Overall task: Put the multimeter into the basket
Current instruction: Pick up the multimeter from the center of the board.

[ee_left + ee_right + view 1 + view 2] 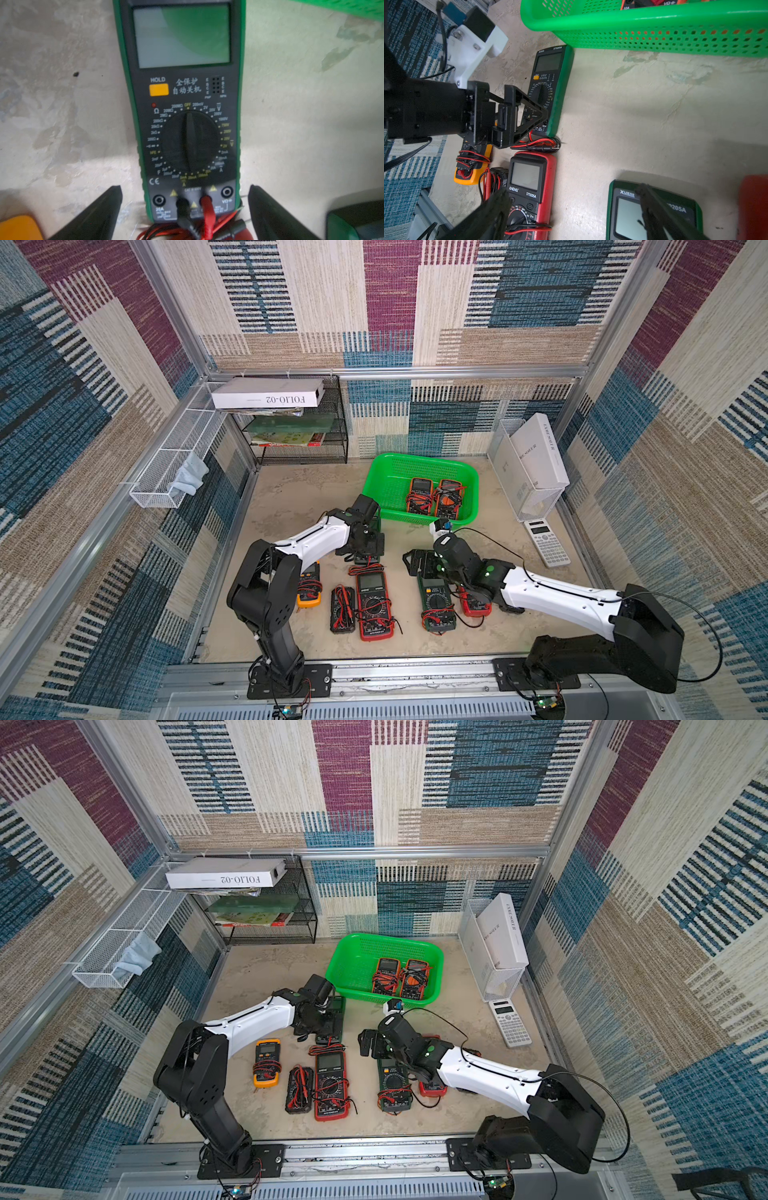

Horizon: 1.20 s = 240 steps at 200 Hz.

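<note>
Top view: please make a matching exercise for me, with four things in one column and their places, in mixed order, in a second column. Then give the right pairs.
Things
1. orange multimeters
2. calculator
3. FOLIO-02 box
4. large red multimeter

Places
A. on top of the black mesh rack
B. flat on the table, beside the black multimeter
C. inside the green basket
D. on the table, near the white mesh file holder

Pairs: 1-C, 2-D, 3-A, 4-B
</note>
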Each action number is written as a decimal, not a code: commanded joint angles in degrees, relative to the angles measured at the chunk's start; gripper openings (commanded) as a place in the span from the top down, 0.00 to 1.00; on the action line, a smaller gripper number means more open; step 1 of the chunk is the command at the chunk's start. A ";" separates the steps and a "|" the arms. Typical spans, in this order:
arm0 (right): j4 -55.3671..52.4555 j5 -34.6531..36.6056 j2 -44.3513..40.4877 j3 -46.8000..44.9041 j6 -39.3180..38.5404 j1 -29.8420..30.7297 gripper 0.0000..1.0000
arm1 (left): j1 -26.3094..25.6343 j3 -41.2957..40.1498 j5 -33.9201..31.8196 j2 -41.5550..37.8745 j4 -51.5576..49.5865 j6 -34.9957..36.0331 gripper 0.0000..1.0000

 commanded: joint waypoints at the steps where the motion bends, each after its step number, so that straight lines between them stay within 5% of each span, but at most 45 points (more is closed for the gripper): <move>1: 0.97 0.72 -0.41 -0.25 0.68 0.12 0.00 | -0.48 1.33 -1.35 1.33 0.22 0.02 0.00; 158: -0.35 1.90 -2.71 -1.36 1.77 0.08 0.00 | -0.94 2.84 -3.29 9.27 1.61 -3.77 0.01; 240: -0.53 1.14 -3.06 -1.32 1.66 0.15 0.00 | -0.86 2.05 -2.04 9.53 2.96 -4.45 0.32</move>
